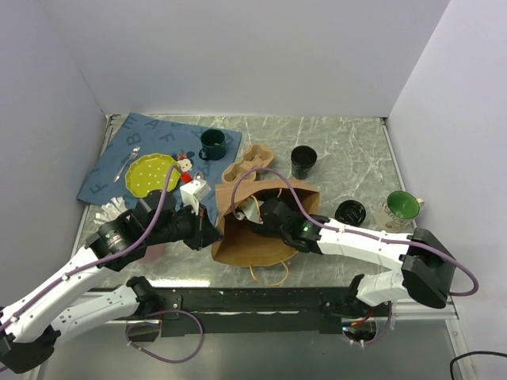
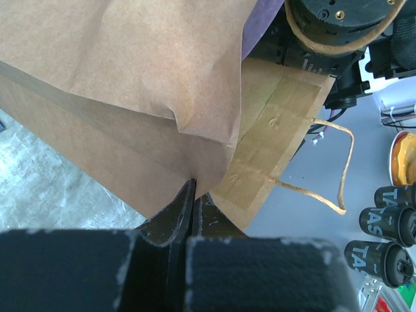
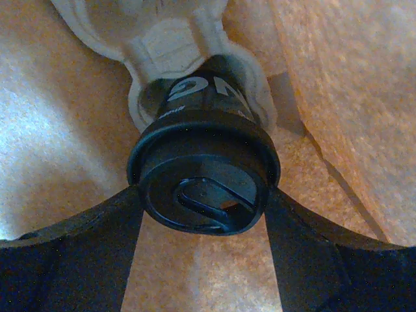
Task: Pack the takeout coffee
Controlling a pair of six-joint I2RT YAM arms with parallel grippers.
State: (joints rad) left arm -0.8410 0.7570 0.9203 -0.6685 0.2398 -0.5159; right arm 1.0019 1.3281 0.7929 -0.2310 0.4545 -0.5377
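The takeout coffee (image 3: 205,175), a black paper cup with a round black lid, sits in a pale pulp cup carrier (image 3: 162,39) inside the brown paper bag (image 1: 253,241). My right gripper (image 3: 203,195) reaches into the bag's mouth (image 1: 263,212), and its two fingers press the lid's rim on either side. My left gripper (image 2: 193,195) is shut on the bag's edge and holds the bag at its left side (image 1: 212,229). In the top view the cup is hidden inside the bag.
A lidless black cup (image 1: 303,161), a loose black lid (image 1: 350,212) and a green-lined mug (image 1: 400,207) stand to the right. A dark green mug (image 1: 212,144), a pulp carrier (image 1: 247,162), a yellow-green plate (image 1: 150,174) and a pink cup of straws (image 1: 111,210) are to the left.
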